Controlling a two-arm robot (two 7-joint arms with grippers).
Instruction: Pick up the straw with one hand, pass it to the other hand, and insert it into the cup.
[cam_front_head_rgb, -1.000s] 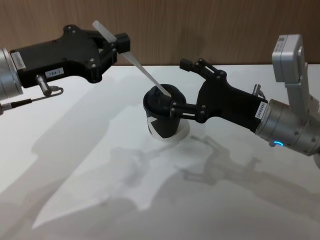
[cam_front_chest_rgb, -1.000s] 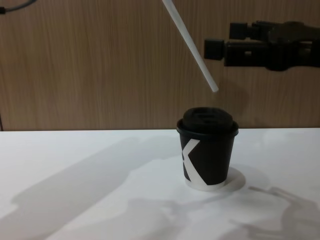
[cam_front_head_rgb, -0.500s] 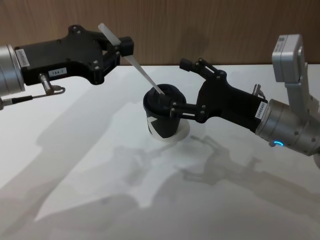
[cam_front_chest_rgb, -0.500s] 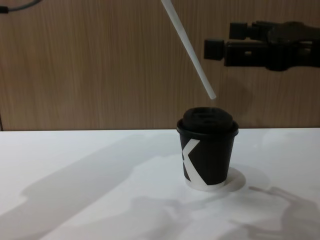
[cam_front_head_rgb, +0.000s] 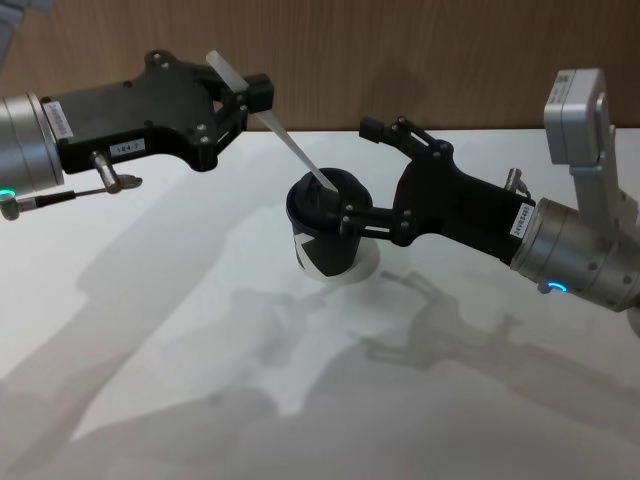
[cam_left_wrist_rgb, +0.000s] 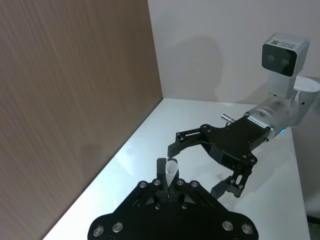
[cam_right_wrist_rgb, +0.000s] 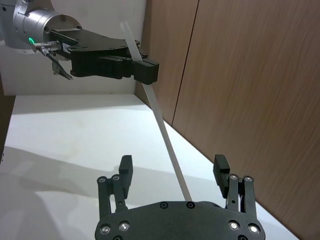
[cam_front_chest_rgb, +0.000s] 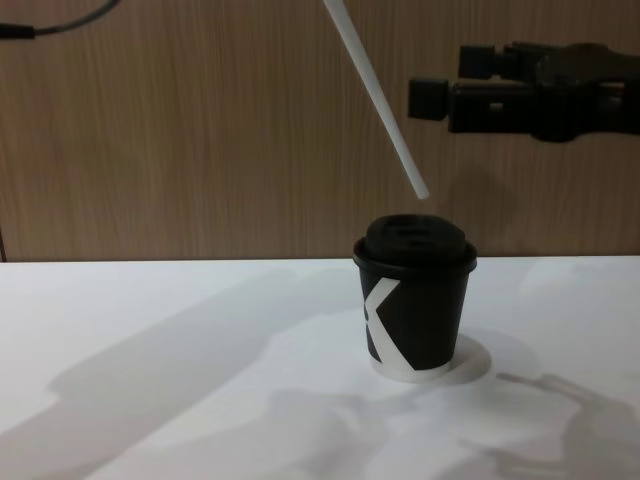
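Straw (cam_front_head_rgb: 277, 131) held by left gripper (cam_front_head_rgb: 243, 93), clamped near its upper end, tilted, lower tip pointing down toward the cup (cam_front_head_rgb: 327, 228). In chest view the straw (cam_front_chest_rgb: 377, 98) tip hangs just above the cup (cam_front_chest_rgb: 414, 295) lid, not touching, not inserted. Cup stands upright on the white table (cam_front_head_rgb: 200, 330), black with white K mark, white base rim, domed black lid on.

Left gripper sits up and to the left of the cup, in the air, fingers closed on the straw; left wrist view shows the straw (cam_left_wrist_rgb: 171, 170) end pinched between its fingers (cam_left_wrist_rgb: 159, 186).

Right gripper (cam_front_head_rgb: 362, 170) is beside the cup on the right, fingers spread wide apart, holding nothing; lower finger looks close to the cup's rim in head view, contact cannot be told. Chest view shows the right gripper (cam_front_chest_rgb: 440, 98) higher than the lid, off to the right of the straw. Right wrist view: the straw (cam_right_wrist_rgb: 160, 120) runs down between the open fingers (cam_right_wrist_rgb: 125, 167) without touching either, with the left gripper (cam_right_wrist_rgb: 142, 67) beyond.

Wood panel wall (cam_front_chest_rgb: 200, 130) behind the table.
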